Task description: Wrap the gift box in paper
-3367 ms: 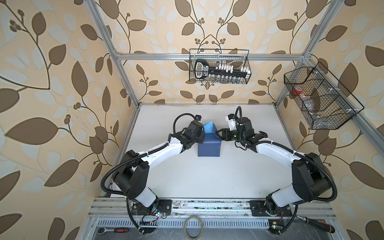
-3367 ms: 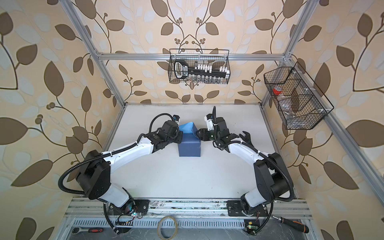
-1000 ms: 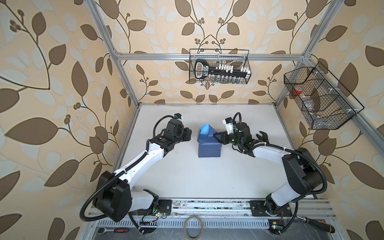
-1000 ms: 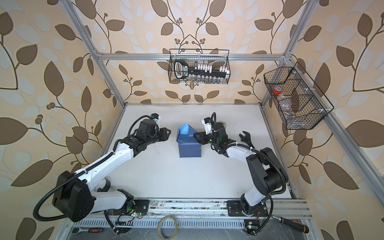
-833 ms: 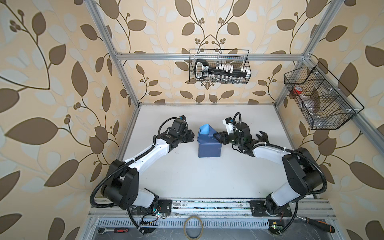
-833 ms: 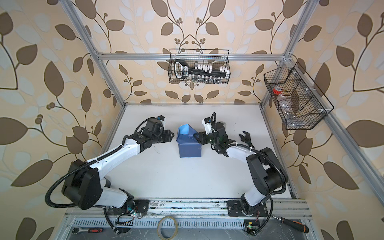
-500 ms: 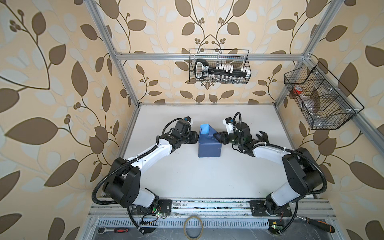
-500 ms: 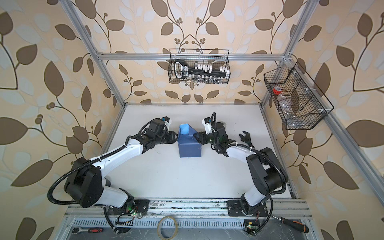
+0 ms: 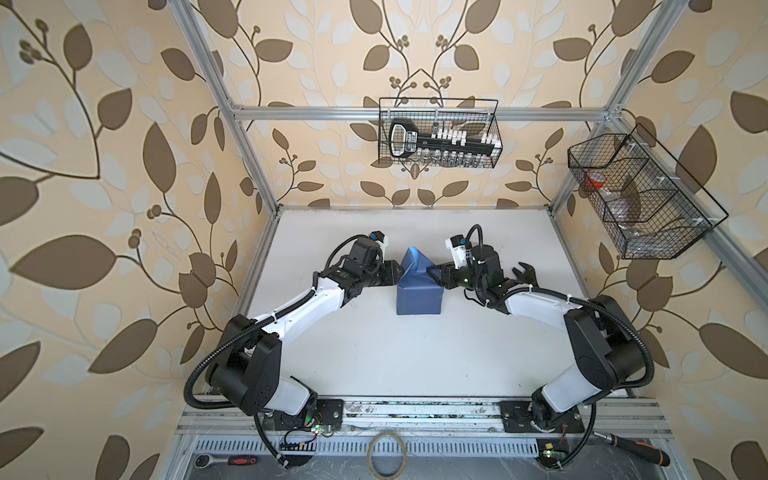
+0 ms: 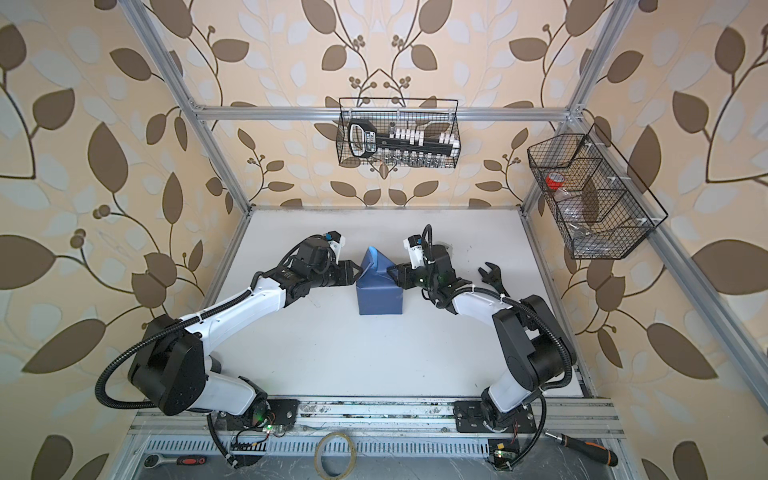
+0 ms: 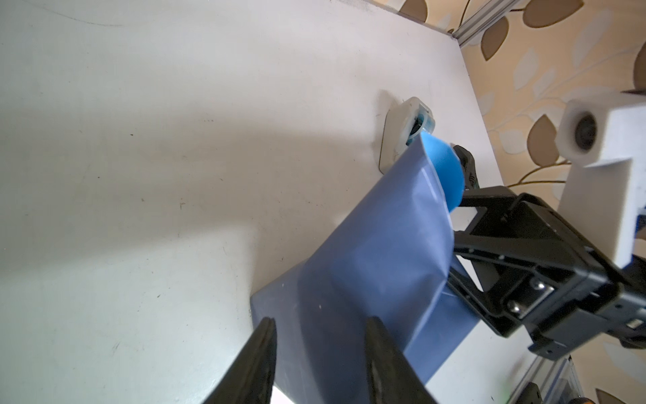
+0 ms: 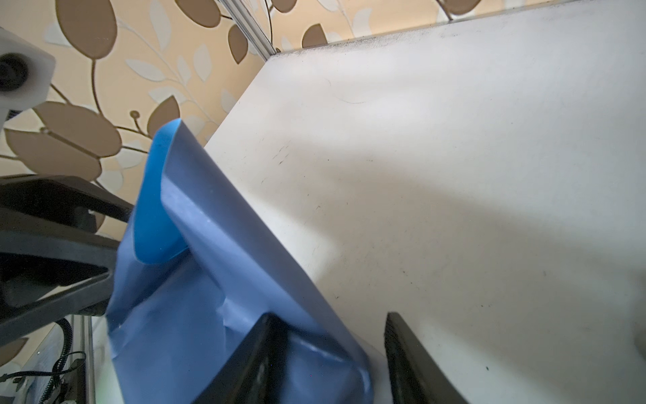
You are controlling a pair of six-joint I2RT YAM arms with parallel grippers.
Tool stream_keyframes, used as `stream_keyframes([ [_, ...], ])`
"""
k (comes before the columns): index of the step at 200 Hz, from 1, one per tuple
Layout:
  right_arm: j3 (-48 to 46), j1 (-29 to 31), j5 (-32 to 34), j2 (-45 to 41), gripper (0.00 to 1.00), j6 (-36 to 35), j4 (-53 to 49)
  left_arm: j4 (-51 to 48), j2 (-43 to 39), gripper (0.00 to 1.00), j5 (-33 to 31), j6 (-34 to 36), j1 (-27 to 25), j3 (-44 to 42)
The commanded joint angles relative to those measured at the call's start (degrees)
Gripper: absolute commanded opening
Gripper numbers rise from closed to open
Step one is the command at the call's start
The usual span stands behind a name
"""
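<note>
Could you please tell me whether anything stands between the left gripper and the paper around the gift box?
Nothing visible does: the left gripper sits right at the left side of the paper, jaws apart. The gift box itself is hidden under it.

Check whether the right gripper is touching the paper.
Touching. In the right wrist view, the paper passes between the jaws of the right gripper and rests against one.

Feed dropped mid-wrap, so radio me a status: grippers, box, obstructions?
Left gripper open at the paper; right gripper part shut opposite, paper between its jaws. Box hidden inside, far flap standing. Tape dispenser on table beyond flap.
</note>
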Motion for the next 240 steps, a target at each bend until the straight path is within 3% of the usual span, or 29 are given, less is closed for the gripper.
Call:
stream_keyframes([
  [1,-1.27,0.30,1.50,0.70,0.52,-1.47,-3.84,0.90,1.99,0.44,0.95,1.92,-0.54,1.92],
  [89,-0.60,0.22,1.51,0.02,0.52,-3.72,-5.74,-2.57,5.22,0.55,0.82,16.65,-0.31,5.62],
  [141,-0.29,0.04,1.25,-0.28,0.51,-4.78,-6.83,-5.20,6.65,0.61,4.22,27.05,0.00,7.44],
  [240,-0.05,0.38,1.06,-0.03,0.51,-6.43,-7.44,-12.58,13.15,0.60,13.39,44.18,1.30,15.09],
])
